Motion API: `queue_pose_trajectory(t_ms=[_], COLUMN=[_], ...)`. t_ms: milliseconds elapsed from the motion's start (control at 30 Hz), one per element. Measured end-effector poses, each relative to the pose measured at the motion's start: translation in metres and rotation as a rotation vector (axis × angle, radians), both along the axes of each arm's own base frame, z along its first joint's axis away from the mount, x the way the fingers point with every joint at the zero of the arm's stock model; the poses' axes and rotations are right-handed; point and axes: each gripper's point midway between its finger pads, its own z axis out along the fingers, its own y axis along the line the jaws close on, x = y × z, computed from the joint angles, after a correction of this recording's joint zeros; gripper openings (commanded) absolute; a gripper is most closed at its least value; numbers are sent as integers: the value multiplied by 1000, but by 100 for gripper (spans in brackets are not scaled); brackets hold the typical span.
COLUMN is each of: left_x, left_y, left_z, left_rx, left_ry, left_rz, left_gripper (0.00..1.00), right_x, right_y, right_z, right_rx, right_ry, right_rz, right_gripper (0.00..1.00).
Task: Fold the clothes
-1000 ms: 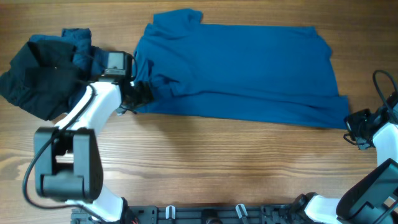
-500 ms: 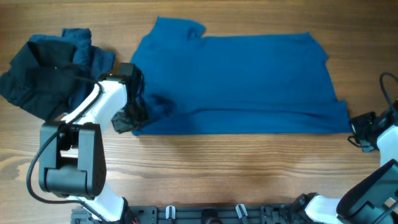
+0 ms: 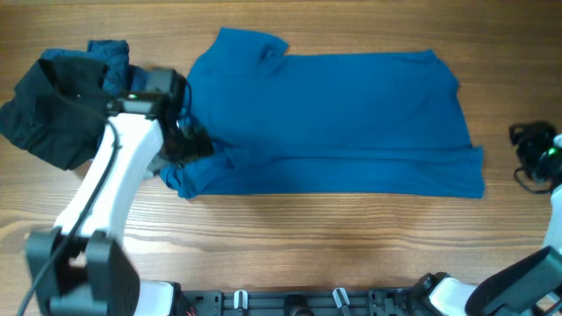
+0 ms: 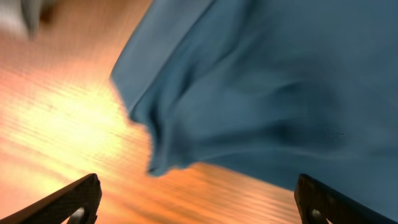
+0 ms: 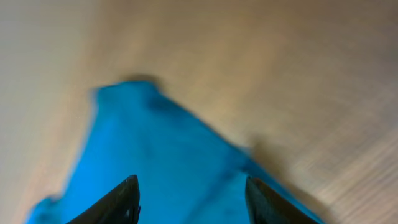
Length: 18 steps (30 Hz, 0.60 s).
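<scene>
The left gripper point(image 4: 198, 186) hangs spread over the T-shirt point(image 3: 334, 114) at its bunched corner, right gripper point(image 5: 191, 183) spread near its far hem; the bunch likely needs flattening before folding.

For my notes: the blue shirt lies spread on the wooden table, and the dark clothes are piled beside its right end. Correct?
Wrong side. The overhead view shows the dark clothes piled beside the left end of the blue shirt; it does lie spread on the wooden table.
</scene>
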Motion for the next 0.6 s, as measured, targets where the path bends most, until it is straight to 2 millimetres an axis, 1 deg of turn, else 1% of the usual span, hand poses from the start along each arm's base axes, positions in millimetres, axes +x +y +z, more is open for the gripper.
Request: queue_pose_trajectory(t_ms=[33, 67, 100, 133, 167, 233, 267, 300, 333, 400, 433, 467, 533, 567, 600], left_x=[15, 26, 42, 52, 66, 83, 94, 107, 119, 157, 188, 201, 235, 257, 274], left_y=[-7, -12, -21, -25, -32, -38, -41, -44, -47, -55, -60, -63, -68, -71, -73], left_z=[24, 41, 64, 78, 97, 116, 122, 125, 126, 116, 103, 89, 68, 57, 43], left_rx=[-42, -68, -109, -129, -155, -177, -186, -192, -196, -212, -221, -222, -221, -217, -212], left_ry=[-95, -168, -267, -328, -406, -483, -511, -535, -552, -571, -582, -568, -575, -602, -615], left_rz=[-12, -34, -72, -92, -126, -158, -171, -180, -189, -211, -225, -233, -254, -271, -285], left_gripper=[99, 96, 96, 95, 96, 96, 98, 99, 99, 99, 99, 99, 99, 100, 99], right_x=[6, 12, 17, 20, 24, 33, 40, 46, 51, 66, 73, 76, 77, 77, 75], right_y=[7, 14, 26, 37, 50, 76, 92, 101, 110, 131, 140, 146, 157, 162, 166], right_z=[14, 27, 37, 42, 47, 57, 66, 72, 80, 95, 99, 97, 90, 86, 83], right_rx=[15, 26, 41, 54, 63, 62, 44, 28, 12, -21, -32, -33, -23, -19, -12], right_ry=[-45, -87, -118, -124, -130, -139, -150, -160, -171, -195, -204, -200, -179, -166, -151], right_rz=[40, 83, 138, 181, 233, 324, 383, 418, 450, 519, 549, 569, 596, 611, 624], right_gripper=[53, 53, 54, 55, 56, 57, 57, 58, 59, 66, 67, 67, 68, 68, 68])
